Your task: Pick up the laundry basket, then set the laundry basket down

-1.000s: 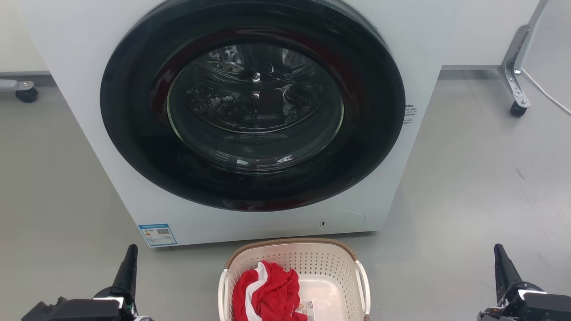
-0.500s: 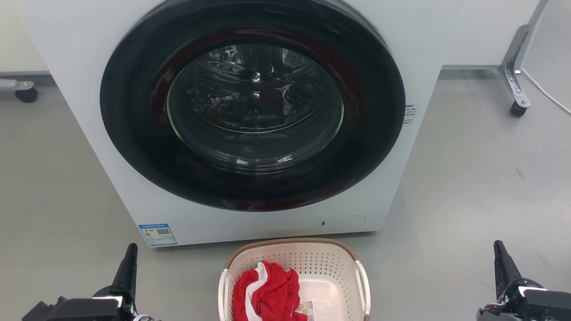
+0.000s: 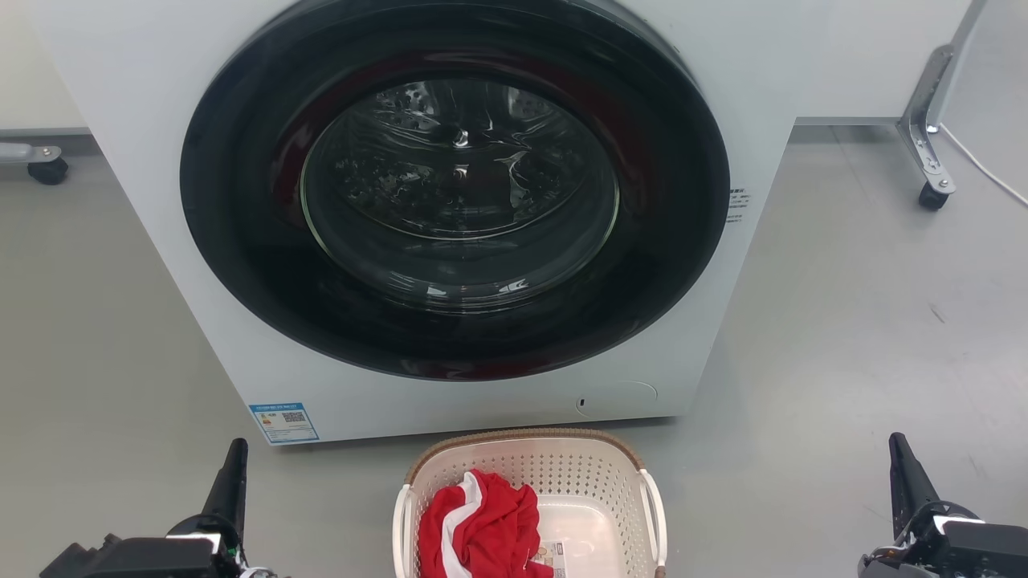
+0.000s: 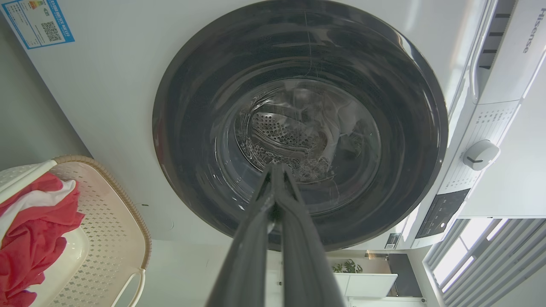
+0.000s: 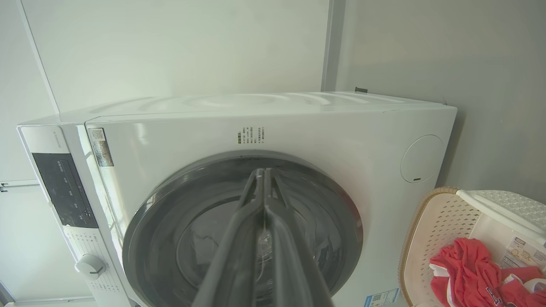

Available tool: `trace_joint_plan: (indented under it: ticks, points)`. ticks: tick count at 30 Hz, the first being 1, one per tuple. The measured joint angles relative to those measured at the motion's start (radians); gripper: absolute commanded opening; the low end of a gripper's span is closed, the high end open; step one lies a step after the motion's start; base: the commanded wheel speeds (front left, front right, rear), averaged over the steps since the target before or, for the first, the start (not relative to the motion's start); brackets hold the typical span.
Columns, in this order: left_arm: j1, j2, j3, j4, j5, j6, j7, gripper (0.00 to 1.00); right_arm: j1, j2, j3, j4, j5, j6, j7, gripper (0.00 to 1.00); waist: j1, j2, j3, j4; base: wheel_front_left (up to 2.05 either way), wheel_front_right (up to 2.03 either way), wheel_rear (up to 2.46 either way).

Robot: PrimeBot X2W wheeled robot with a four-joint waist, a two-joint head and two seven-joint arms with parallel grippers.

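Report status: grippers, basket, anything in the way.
Shut and empty: left gripper, right gripper, each wide of the laundry basket. Basket on floor before washer, red-and-white cloth inside. Nothing in the way.

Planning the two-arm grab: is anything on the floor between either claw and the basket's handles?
Nothing visible does. Bare grey floor separates the shut left claw and right claw from the cream-white perforated plastic laundry basket.

looks like a laundry corner, maybe inside a test space, though the edges are too thin to be sure. dead ahead of the left gripper (image 4: 276, 167): a white front-loading washing machine (image 4: 106, 98) with a round glass door (image 4: 298, 128). between it and the right gripper (image 5: 261, 171), a laundry basket (image 3: 562, 474) with red clothing (image 3: 482, 522). bare grey floor (image 3: 843, 321), and a castor-wheeled frame leg (image 3: 923, 136) further out.
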Motion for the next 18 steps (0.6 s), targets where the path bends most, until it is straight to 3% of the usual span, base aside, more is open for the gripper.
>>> trace_joint_plan:
  ticks: [18]
  points:
    - [0.000,0.000,0.000,0.001,0.000,-0.001,0.000,0.00,0.000,0.000,0.000,0.000,0.001,0.000,0.000,0.00,0.0000,0.0001,0.000,0.000,0.00,0.00,0.00]
